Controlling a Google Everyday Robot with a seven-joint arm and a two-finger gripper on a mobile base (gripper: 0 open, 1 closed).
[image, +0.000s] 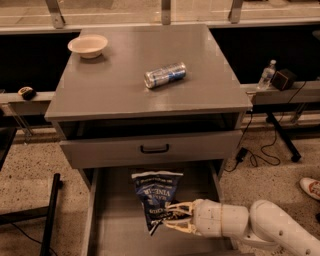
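Observation:
My gripper (172, 217) reaches in from the lower right on a white arm, over the pulled-out bottom drawer (112, 230). Its pale fingers are shut on the lower end of a dark blue chip bag (156, 196). The bag hangs raised and upright above the drawer floor, its wide top edge pointing toward the cabinet front. On the grey cabinet top (125, 75) lies a silver and blue can (165, 75) on its side, and a cream bowl (88, 46) sits at the far left corner.
The middle drawer (150, 149) with a dark handle stands slightly ajar above the open one. A water bottle (266, 75) and a black box (283, 78) rest on a ledge at right. A black stand leg (50, 215) is at lower left, a shoe (311, 187) at far right.

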